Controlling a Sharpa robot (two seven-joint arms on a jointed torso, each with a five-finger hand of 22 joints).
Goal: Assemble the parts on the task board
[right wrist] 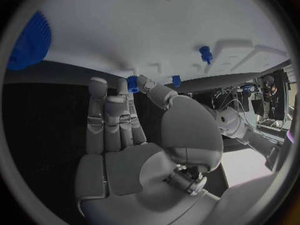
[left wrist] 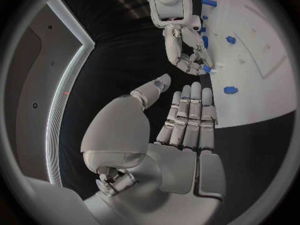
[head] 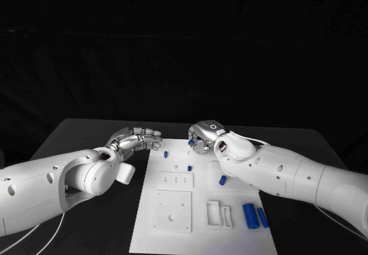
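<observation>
1. Near right of task board (head: pixel 201 234): two long blue parts (head: pixel 249 214) lying side by side, long axes running near to far, well apart from both hands.
2. Far edge: right hand (head: pixel 204 138) pinching small blue part (head: pixel 191 142) above the board.
3. Far left, off-board: left hand (head: pixel 138 139) empty, fingers apart.

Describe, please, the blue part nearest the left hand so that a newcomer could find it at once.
Start at the white task board in the middle of the black table and go to its far edge. Near the far corner on the left hand side, a small blue part stands alone; the other blue parts lie further toward the right arm.
</observation>
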